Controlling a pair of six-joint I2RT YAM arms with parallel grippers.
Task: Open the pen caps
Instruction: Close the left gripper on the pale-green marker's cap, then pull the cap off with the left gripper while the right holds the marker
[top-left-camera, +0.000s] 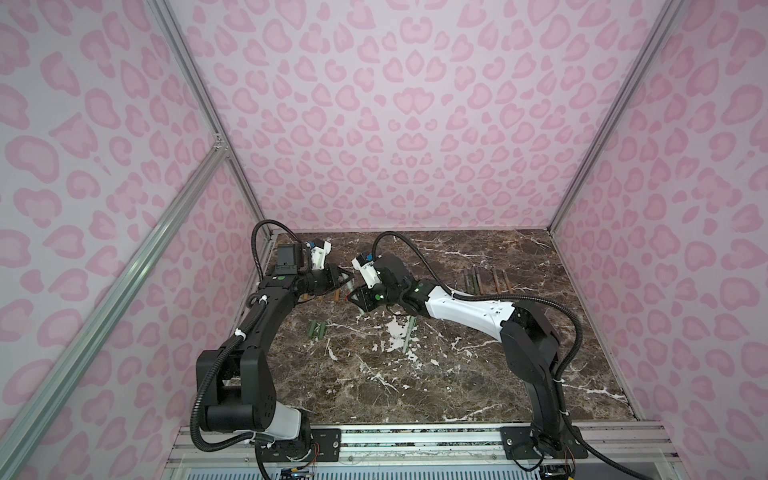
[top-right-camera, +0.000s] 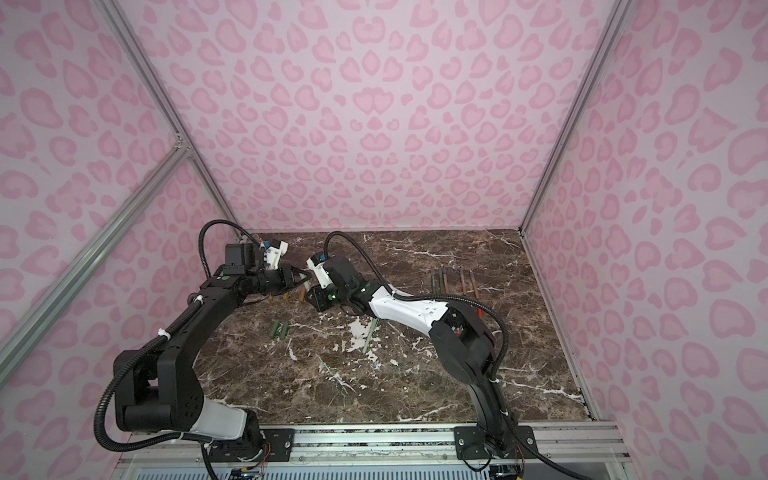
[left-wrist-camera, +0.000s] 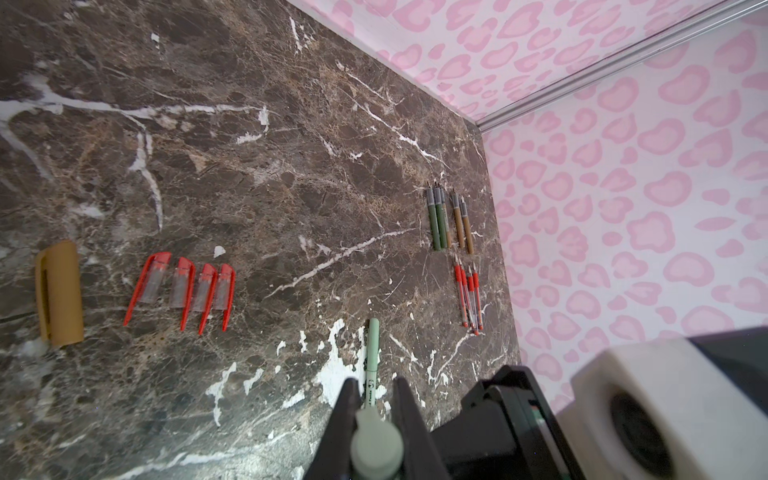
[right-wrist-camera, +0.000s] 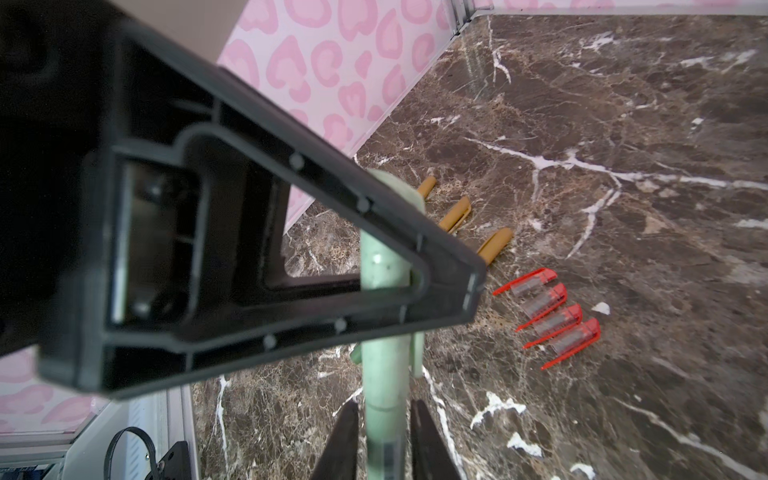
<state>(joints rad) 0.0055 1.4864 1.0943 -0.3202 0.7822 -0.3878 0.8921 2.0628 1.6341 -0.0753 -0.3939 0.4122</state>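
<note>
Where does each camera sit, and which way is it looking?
Both top views: high behind the arms, looking down at the table; left arm and right arm show.
Left wrist: on the left arm, looking past the left gripper at red caps.
Right wrist: on the right arm, looking past the right gripper at the left gripper.
Wrist views share green pen, red caps.

1. Your table (left-wrist-camera: 249, 166) looks like polished brown marble with white veins, and it is glossy.
2. Around you, the walls (top-left-camera: 395, 124) are a matt pink printed sheet, and the frame rails (top-left-camera: 104, 307) are brushed metal.
3. The red caps (left-wrist-camera: 183, 286) are glossy plastic, clear in the barrel.
4. The tan caps (right-wrist-camera: 494, 245) and the sage green cap (left-wrist-camera: 376, 451) are smooth matt plastic.
5. Your left gripper (left-wrist-camera: 376, 380) is matt black moulded plastic.
</note>
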